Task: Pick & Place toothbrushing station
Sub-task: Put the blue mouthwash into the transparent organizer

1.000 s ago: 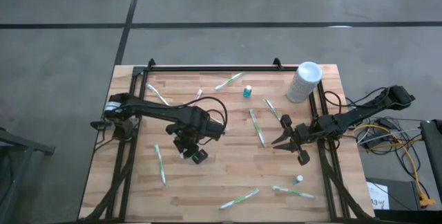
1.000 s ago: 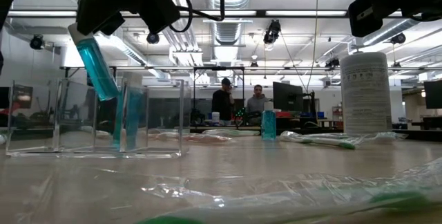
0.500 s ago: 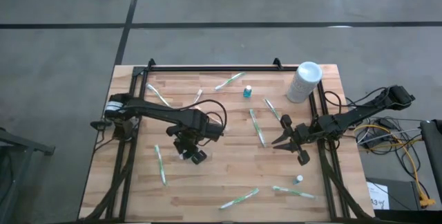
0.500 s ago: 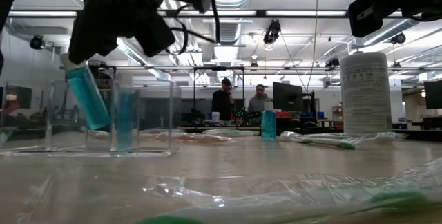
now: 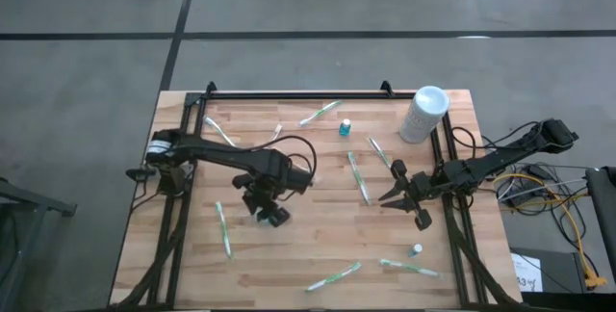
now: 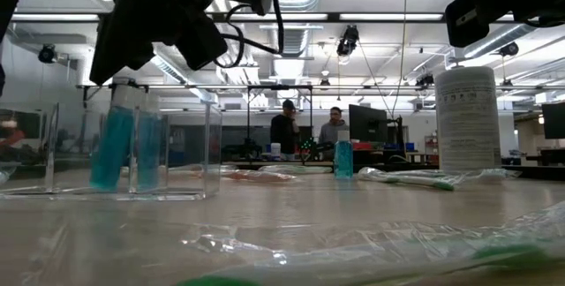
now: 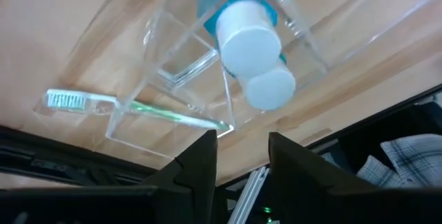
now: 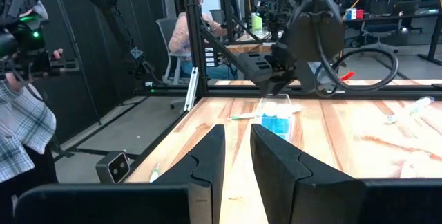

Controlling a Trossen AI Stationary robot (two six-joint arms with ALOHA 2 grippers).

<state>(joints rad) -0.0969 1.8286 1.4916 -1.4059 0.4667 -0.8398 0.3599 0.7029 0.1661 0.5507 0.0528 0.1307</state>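
- Wooden slat table (image 5: 318, 245) w/ black frame, on grey concrete floor; low view looks across it into a big workshop w/ ceiling lights, two people (image 6: 307, 132) standing far back by monitors.
- Left gripper (image 5: 264, 205) over left-centre of table, right above clear acrylic organizer (image 6: 132, 149); in left wrist view its fingers (image 7: 197, 165) stand apart, nothing between them – open, not gripping.
- Organizer is upright on the table, w/ several compartments. Two teal tubes w/ white caps (image 7: 252, 48) stand in it side by side, caps up toward the wrist cam; low view shows both as teal columns (image 6: 112, 149) inside the clear walls. Can't tell if they share one compartment or sit in neighbouring ones.
- Wrapped toothbrush (image 7: 124, 105), green/white, lies on table just beside organizer.
- Right gripper (image 5: 402, 196) near right side of table, hovering well apart from organizer, pointed toward it; its wrist view shows fingers (image 8: 207, 158) w/ narrow gap, nothing held – slightly open, empty.
- White cylinder container (image 5: 424, 113) upright at far right corner.
- Small teal bottle (image 5: 345, 127) upright near far edge, centre.
- More wrapped toothbrushes scattered: one by far edge (image 5: 320, 112), one mid-table (image 5: 359, 177), one left (image 5: 222, 227), two by near edge (image 5: 333, 275).
- Tiny white-capped bottle (image 5: 416, 249) near right rail, near side.
- Person in plaid sleeve (image 8: 24, 131) at edge of right wrist view, off the table.
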